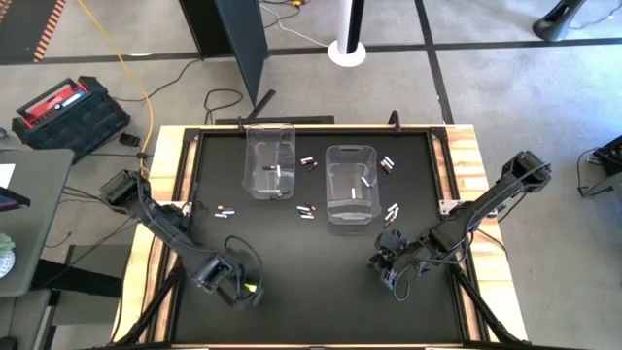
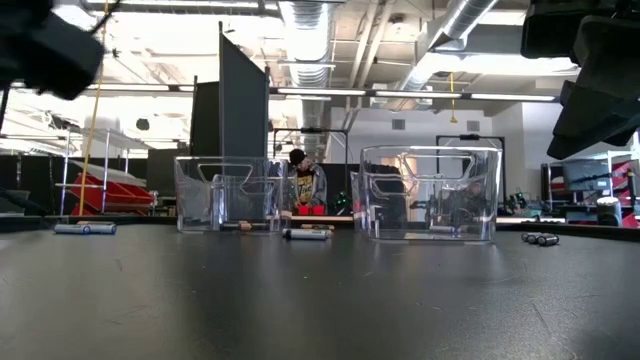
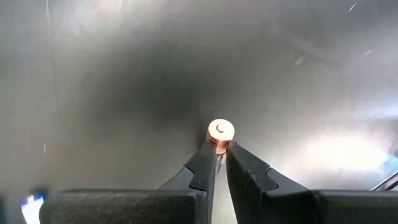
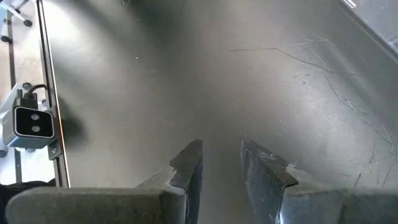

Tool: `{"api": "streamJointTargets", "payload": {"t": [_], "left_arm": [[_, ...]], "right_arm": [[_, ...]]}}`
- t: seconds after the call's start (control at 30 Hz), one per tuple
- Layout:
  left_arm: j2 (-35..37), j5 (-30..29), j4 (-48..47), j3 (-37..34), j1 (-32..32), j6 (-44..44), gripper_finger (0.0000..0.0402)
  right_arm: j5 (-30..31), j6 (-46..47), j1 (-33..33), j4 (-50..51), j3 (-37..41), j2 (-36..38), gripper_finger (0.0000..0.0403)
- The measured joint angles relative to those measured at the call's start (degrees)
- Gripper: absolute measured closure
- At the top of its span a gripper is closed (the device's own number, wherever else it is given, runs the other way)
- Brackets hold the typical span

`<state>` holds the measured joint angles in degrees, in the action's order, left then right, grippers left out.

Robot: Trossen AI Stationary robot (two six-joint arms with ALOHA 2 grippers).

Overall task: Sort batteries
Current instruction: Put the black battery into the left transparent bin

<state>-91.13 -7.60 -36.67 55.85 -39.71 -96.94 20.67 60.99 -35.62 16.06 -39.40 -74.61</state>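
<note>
Two clear bins [image 1: 270, 160] stand amid scattered batteries [image 1: 307, 210]; the left tool [image 3: 219, 152] is clamped on a copper-ended battery [image 3: 220, 132], the right tool [image 4: 221, 155] slightly apart.

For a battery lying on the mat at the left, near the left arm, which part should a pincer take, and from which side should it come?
Grip the battery across the middle of its round body, coming straight down from above. It lies flat on the black mat with its long side level, and another battery lies close beside it, so the fingers should close with care on both long flanks. Taking it by the ends would probably let it slip.
</note>
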Motion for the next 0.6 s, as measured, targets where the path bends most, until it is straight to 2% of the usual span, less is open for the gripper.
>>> {"api": "streamJointTargets", "payload": {"t": [0.2,0.37,0.6], "left_arm": [[0.0,0.7,-2.3,0.6,6.6,10.5,0.037],[0.0,1.1,-4.2,0.6,11.1,15.3,0.037],[0.0,1.4,-4.6,0.6,14.5,15.0,0.0369]], "right_arm": [[0.0,-0.2,0.0,0.0,0.0,0.0,0.0276],[0.0,0.3,0.0,0.0,0.0,0.0,0.0276],[0.0,1.9,0.0,0.0,0.0,0.0,0.0276]]}}
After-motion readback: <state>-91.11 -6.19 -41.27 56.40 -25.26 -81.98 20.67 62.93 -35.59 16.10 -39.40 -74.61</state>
